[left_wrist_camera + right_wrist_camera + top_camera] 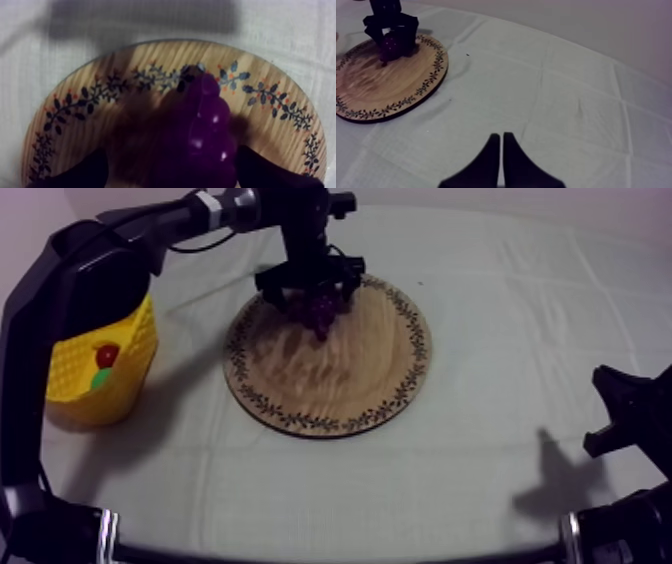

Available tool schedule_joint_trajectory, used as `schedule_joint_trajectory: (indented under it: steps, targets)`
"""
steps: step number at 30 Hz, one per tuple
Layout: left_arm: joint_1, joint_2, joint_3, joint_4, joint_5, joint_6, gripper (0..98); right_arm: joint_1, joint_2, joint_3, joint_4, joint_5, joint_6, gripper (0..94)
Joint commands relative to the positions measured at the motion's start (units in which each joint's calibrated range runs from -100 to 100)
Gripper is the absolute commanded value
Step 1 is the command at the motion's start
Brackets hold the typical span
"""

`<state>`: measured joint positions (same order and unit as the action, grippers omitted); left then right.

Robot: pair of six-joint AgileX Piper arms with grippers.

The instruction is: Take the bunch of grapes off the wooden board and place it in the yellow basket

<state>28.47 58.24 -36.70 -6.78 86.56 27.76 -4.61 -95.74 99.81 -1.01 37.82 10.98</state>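
Nearest, low at the near right corner of the table (480,478): right gripper (501,137), fingers pressed together into a narrow wedge, holding nothing, hanging over bare table. Well apart from the board.

Farther in, at the table's left edge: basket (75,383), upright, with a small red fruit (106,352) inside and something green (100,378) just under it, kind not clear. Partly hidden by the left arm (60,298), which rises along that edge and reaches across toward the far side.

Beside the basket, near the table's middle: board (340,378), lying flat, most of its face bare.

Toward the board's far rim: grapes (322,312), purple, on the wood just inside the patterned rim, narrow end pointing toward the board's middle.

Over the grapes: left gripper (316,296), pointing down and spread wide. One of its fingers (272,170) lies right against the bunch; the other stands clear of it on the opposite side. Grapes between the two, not clamped.
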Motion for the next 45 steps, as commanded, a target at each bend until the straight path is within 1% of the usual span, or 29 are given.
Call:
schedule_joint_trajectory:
  steps: [1, 2, 4, 7, 9, 13, 16, 20, 24, 32, 39, 45]
  targets:
    - [0.0, 0.3, -0.3, 0.05, 0.0, 0.0, 91.9, 0.0, 0.0, 0.0, 0.0, 0.0, 0.0, 0.4]
    - [0.0, 0.4, -0.4, 0.07, -0.1, 0.0, 89.8, 0.0, 0.0, 0.0, 0.0, 0.0, 0.0, 0.4]
    - [-0.1, 0.5, -0.6, 0.03, -0.5, -0.1, 82.3, 0.0, 0.0, 0.0, 0.0, 0.0, 0.0, 0.4]
    - [-0.1, 0.6, -0.6, -0.27, -1.9, -0.6, 66.0, 0.0, 0.0, 0.0, 0.0, 0.0, 0.0, 0.4]
    - [-0.1, 0.7, -0.6, -0.59, -2.9, -0.7, 57.4, 0.0, 0.0, 0.0, 0.0, 0.0, 0.0, 0.4]
    - [-0.3, 0.7, -0.6, -0.83, -4.0, -1.0, 45.5, 0.0, 0.0, 0.0, 0.0, 0.0, 0.0, 0.4]
    - [-0.4, 0.5, -0.5, -0.89, -4.3, -1.2, 39.8, 0.0, 0.0, 0.0, 0.0, 0.0, 0.0, 0.4]
    - [-0.5, -0.6, 0.0, -0.91, -4.4, -1.6, 36.1, 0.0, 0.0, 0.0, 0.0, 0.0, 0.0, 0.4]
    - [-0.8, -3.8, 1.6, -0.48, -4.4, -2.4, 35.3, 0.0, 0.0, 0.0, 0.0, 0.0, 0.0, 0.4]
    - [-2.0, -16.7, 8.7, -0.28, -4.5, -4.9, 34.2, 0.0, 0.0, 0.0, 0.0, 0.0, 0.0, 0.4]
    - [-4.5, -31.6, 23.9, -0.26, -4.5, -8.1, 34.0, 0.0, 0.0, 0.0, 0.0, 0.0, 0.0, 0.4]
    - [-7.1, -46.3, 40.8, -1.53, -4.5, -11.4, 34.9, 0.0, 0.0, 0.0, 0.0, 0.0, 0.0, 0.4]
